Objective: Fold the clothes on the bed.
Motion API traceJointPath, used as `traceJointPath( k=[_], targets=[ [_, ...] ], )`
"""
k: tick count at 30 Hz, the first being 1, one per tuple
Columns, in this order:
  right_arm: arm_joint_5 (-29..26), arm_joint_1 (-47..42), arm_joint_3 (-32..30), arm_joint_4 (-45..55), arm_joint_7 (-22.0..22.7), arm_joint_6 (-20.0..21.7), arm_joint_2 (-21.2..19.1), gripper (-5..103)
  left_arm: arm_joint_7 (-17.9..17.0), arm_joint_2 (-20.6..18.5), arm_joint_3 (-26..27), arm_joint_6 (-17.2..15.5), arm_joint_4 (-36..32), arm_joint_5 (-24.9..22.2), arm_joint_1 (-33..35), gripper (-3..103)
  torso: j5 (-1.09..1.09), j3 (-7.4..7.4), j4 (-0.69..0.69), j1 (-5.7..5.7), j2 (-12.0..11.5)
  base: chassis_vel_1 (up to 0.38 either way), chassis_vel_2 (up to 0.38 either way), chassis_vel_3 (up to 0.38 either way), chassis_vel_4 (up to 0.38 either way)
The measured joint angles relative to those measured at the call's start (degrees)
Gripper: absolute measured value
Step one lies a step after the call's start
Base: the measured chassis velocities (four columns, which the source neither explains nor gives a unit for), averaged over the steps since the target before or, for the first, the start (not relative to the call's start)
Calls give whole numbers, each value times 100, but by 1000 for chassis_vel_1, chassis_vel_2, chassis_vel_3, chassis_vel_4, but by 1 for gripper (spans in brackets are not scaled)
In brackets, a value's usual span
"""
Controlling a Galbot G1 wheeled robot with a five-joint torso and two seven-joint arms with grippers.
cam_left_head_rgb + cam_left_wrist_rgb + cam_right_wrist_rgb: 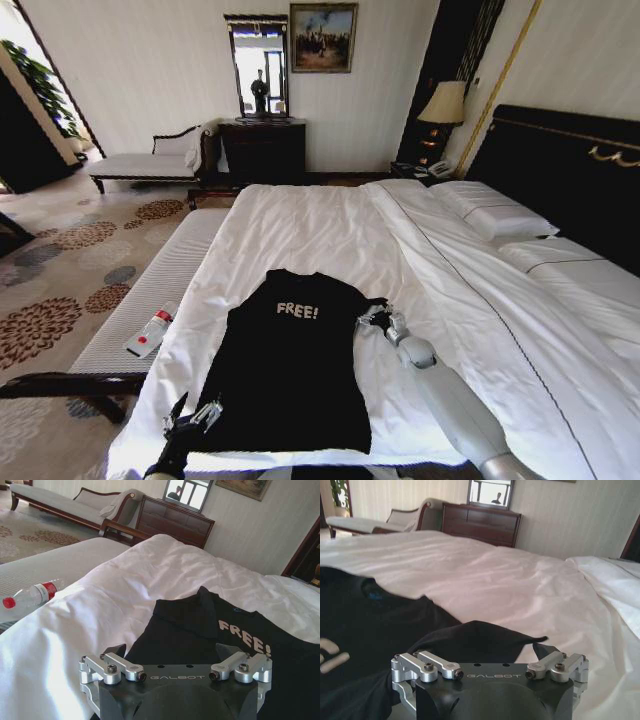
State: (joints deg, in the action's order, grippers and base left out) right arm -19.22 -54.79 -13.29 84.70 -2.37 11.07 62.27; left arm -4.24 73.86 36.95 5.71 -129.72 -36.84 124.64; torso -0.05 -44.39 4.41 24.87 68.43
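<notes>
A black short-sleeved T-shirt (pixel 290 365) lies flat on the white bed (pixel 330 230), chest side up, with white block letters reading "FREE!" across the chest. Its collar points toward twelve o'clock and its hem toward six o'clock in the head view, near the bed's foot edge. The cotton looks soft and matte, mostly smooth, with one sleeve bunched into a loose fold at three o'clock. The duvet (pixel 480 300) beneath is white and gently rumpled. The left end effector (pixel 190 420), black with silver metal linkages, sits at the shirt's hem corner at about seven o'clock; it is not grasping. The right end effector (pixel 378 318) sits at the bunched sleeve at about three o'clock; it is not grasping either. A clear plastic bottle (pixel 150 331) with a red label lies on the ribbed pale bench (pixel 150 290) at nine o'clock.
</notes>
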Motion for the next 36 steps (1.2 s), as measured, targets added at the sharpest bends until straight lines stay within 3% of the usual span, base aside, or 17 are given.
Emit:
traceJointPath(
  k=[5, 8, 12, 17, 20, 21, 26, 29, 30, 31, 34, 36],
  targets=[
    [-378, 37, 292, 387, 135, 198, -135, 100, 0, -16, -92, -15, 16, 2, -37, 100, 0, 0, 0, 0, 0, 0, 0, 0, 0],
    [54, 44, 578, 98, 130, 110, -28, 100, -30, -54, -212, -62, 24, 54, -139, 100, 1, 0, 1, 0, 0, 0, 0, 0, 0],
    [-262, 14, 359, 3, 267, 15, 74, 100, -45, -53, -193, -94, -13, 29, -179, 100, 2, 0, -2, 0, 0, 0, 0, 0, 0],
    [-41, -302, 166, 46, -34, -243, -281, 100, -35, -96, -123, -82, 84, -41, -179, 100, 0, 0, 3, 0, 0, 0, 0, 0, 0],
    [-218, -404, 62, 50, 18, -253, -237, 100, -35, -93, -151, -81, 101, -39, -203, 100, 2, 0, 3, 0, 0, 0, 0, 0, 0],
    [-596, -481, -77, 51, 135, -187, -148, 100, -35, -78, -176, -81, 102, -32, -222, 100, 3, 0, -1, 0, 0, 0, 0, 0, 0],
    [-1048, -643, -347, 51, 262, -122, -133, 100, -32, -88, -177, -82, 112, -23, -210, 100, 1, 0, 2, 0, 0, 0, 0, 0, 0],
    [-2043, -588, -389, 164, 479, 28, -108, 100, -28, -103, -177, -81, 122, -3, -197, 100, 2, 0, 3, 0, 0, 0, 0, 0, 0],
    [-2043, -588, -389, 164, 479, 28, -108, 100, -28, -103, -177, -81, 122, -3, -197, 100, 2, 0, 3, 0, 0, 0, 0, 0, 0],
    [-3034, -440, -428, 232, 684, 231, -19, 100, -28, -98, -185, -81, 103, 29, -190, 100, 0, 0, 1, 0, 0, 0, 0, 0, 0],
    [-4539, -51, -465, 124, 1012, 630, 172, 100, -22, -66, -149, -77, 30, 57, -130, 100, 0, 0, -5, 0, 0, 0, 0, 0, 0],
    [-4648, -1, -463, 83, 1029, 665, 187, 100, -18, -63, -134, -71, 23, 58, -109, 100, 0, 0, -4, 0, 0, 0, 0, 0, 0]
  ],
)
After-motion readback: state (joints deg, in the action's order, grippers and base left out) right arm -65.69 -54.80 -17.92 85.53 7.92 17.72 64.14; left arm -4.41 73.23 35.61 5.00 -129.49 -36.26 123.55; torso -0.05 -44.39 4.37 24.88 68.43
